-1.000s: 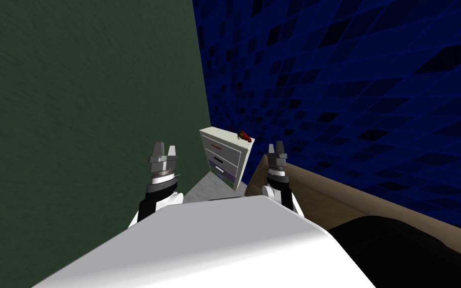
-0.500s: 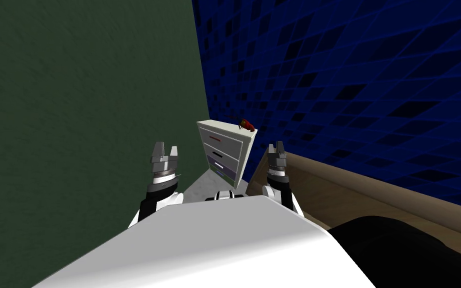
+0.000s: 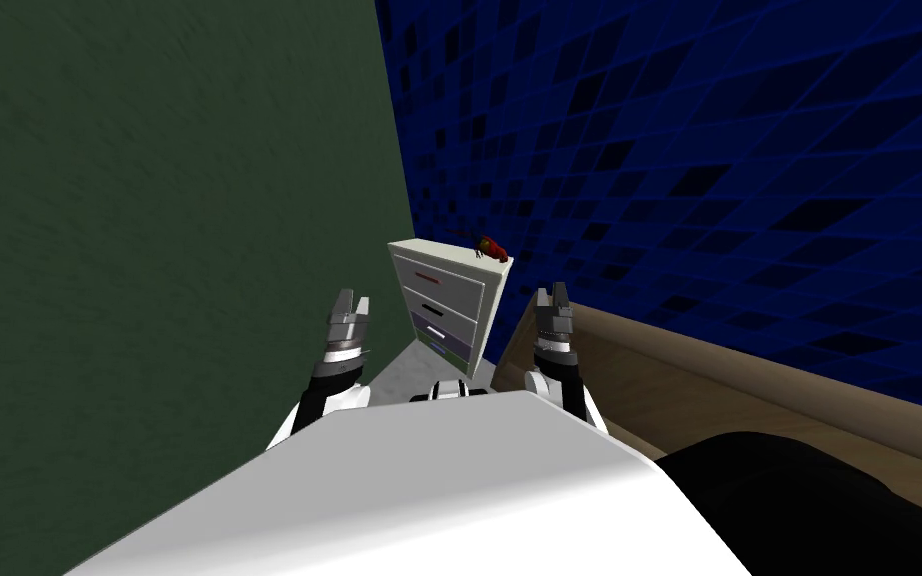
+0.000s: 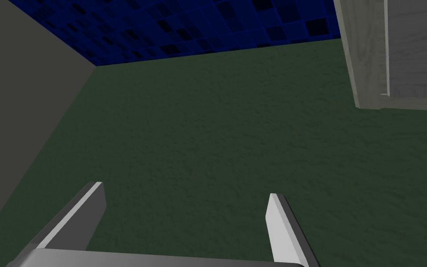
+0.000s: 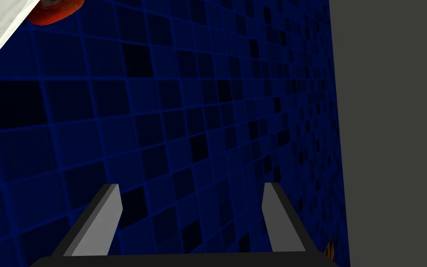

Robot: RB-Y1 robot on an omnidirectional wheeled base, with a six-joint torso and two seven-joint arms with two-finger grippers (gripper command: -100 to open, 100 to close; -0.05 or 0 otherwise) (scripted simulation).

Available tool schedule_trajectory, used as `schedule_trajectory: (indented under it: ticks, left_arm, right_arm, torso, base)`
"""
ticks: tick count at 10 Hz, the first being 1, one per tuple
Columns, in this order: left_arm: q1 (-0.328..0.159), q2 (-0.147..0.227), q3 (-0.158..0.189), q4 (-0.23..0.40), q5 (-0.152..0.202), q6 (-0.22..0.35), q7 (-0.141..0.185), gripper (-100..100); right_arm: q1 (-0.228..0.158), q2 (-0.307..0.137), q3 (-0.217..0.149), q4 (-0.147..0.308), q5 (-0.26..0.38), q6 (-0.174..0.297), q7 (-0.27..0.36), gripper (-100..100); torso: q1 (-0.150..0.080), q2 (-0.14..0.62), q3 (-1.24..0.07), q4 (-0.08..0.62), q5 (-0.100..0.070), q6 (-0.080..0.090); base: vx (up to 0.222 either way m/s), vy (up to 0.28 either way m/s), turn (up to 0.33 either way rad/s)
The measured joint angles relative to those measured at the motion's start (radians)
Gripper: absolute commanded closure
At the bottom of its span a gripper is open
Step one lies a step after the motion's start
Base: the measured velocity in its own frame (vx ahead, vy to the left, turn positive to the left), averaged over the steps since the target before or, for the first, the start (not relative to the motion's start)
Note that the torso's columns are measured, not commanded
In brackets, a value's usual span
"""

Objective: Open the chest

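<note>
A white chest of drawers (image 3: 444, 305) stands in the corner where the green wall meets the blue tiled wall. Its four drawer fronts carry a red, a black, a white and a blue handle, and all look shut. In the left wrist view one white corner of the chest (image 4: 393, 55) lies off to the side of my fingers. My left gripper (image 3: 348, 303) is open, short of the chest and to its left. My right gripper (image 3: 553, 297) is open too, level with the chest's right side, and holds nothing.
A small red object (image 3: 491, 247) lies on the chest's top; its red edge (image 5: 55, 11) also peeks into the right wrist view. A brown wooden bed frame (image 3: 669, 385) runs along the blue wall on my right. The green wall (image 3: 149, 250) is close on my left.
My left gripper has swung right and forward toward the chest and now points more at it. The head view has shifted a little closer to the chest. The right arm has not moved.
</note>
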State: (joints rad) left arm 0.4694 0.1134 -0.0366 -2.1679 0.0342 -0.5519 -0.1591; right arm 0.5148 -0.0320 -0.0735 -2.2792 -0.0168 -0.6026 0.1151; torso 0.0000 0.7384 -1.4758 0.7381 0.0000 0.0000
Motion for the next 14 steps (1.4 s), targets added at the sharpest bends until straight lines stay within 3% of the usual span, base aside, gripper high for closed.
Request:
schedule_trajectory:
  ticks: [6, 12, 14]
  left_arm:
    - [-0.042, 0.014, -0.044, 0.124, -0.031, 0.038, -0.001, -100]
    - [-0.100, 0.022, -0.093, 0.305, -0.066, 0.058, -0.002, -100]
    - [-0.106, 0.028, -0.107, 0.332, -0.075, 0.078, 0.000, -100]
  right_arm:
    - [0.000, 0.000, 0.000, 0.000, 0.000, 0.000, 0.000, 0]
    - [0.000, 0.000, 0.000, 0.000, 0.000, 0.000, 0.000, 0]
    - [0.000, 0.000, 0.000, 0.000, 0.000, 0.000, 0.000, 0]
  torso:
    - [0.000, 0.000, 0.000, 0.000, 0.000, 0.000]
    - [0.000, 0.000, 0.000, 0.000, 0.000, 0.000]
    - [0.000, 0.000, 0.000, 0.000, 0.000, 0.000]
  base:
    - [0.038, 0.017, -0.080]
    - [0.041, 0.021, -0.092]
    - [0.030, 0.014, -0.040]
